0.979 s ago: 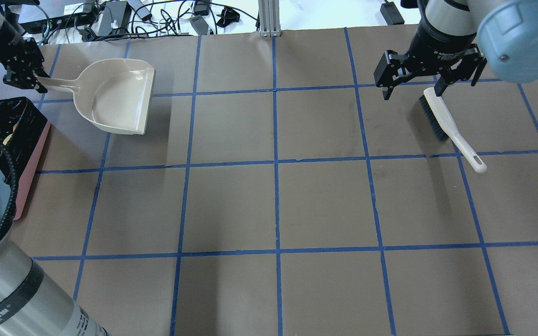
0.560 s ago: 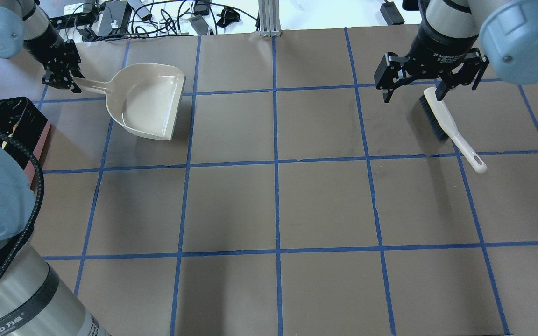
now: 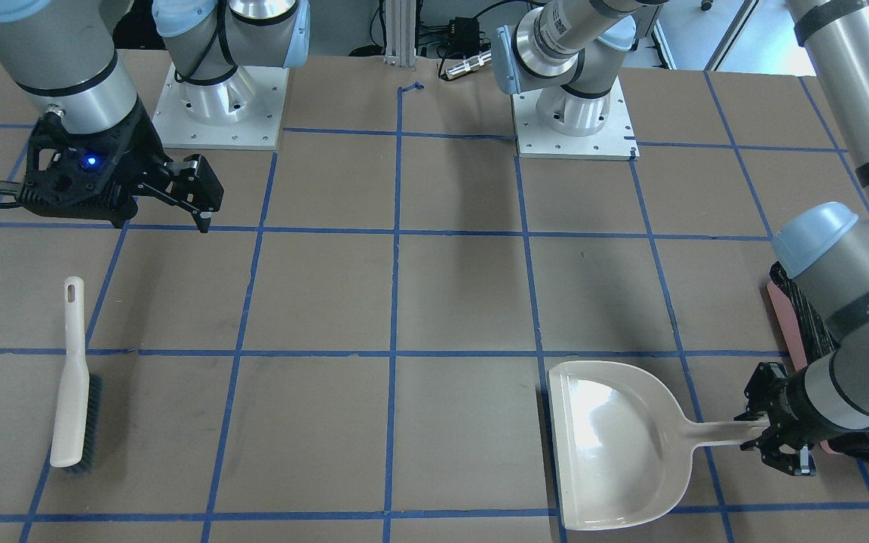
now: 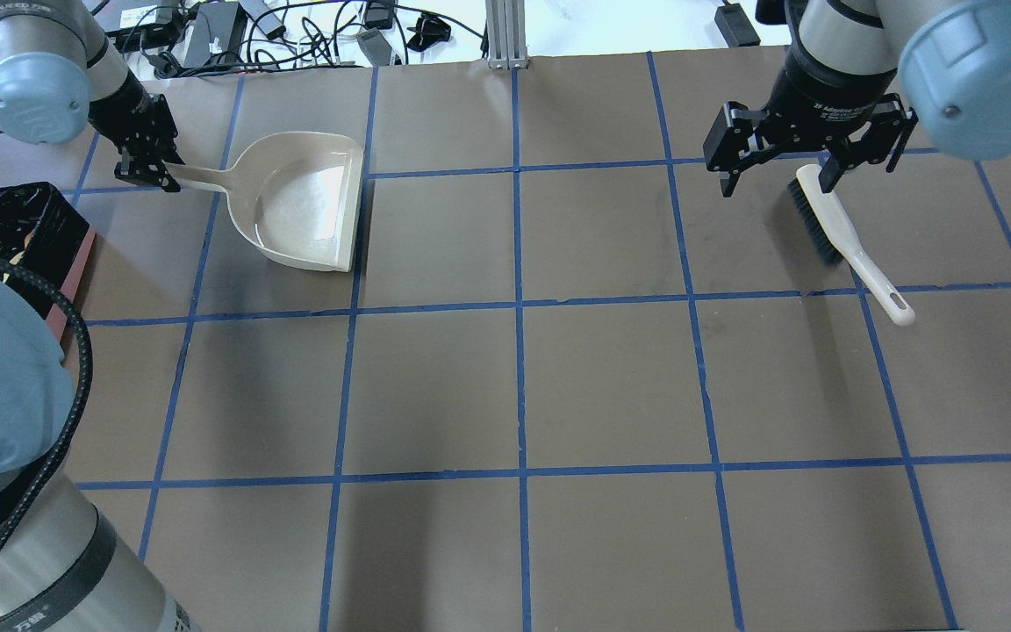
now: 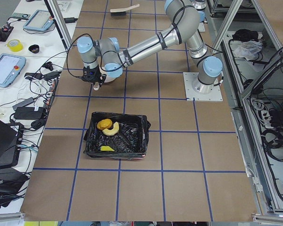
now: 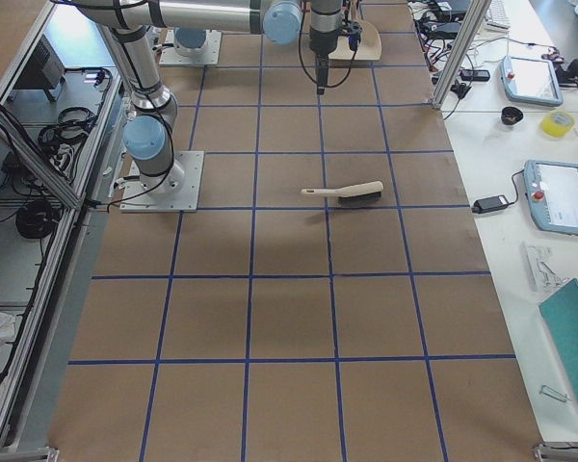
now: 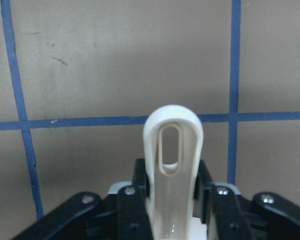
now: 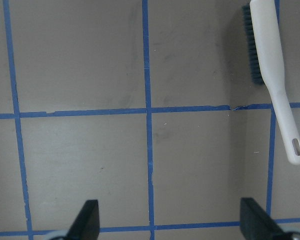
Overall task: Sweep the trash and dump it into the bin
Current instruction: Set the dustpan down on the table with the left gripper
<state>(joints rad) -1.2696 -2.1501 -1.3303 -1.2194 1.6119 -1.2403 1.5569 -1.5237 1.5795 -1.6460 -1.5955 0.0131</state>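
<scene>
- We count three trash pieces in one bin, one dustpan, one brush.
- We find the left gripper clamped on the dustpan handle.
- We find the right gripper raised, spread wide, apart from the brush.

Open tabletop across the centre and lower half of the overhead view, except at the left, where the left arm is. Upper left: dustpan held off the table, its handle clamped in left gripper; bin at left edge. Upper right: brush, with wide-spread right gripper hanging high above the table.
</scene>
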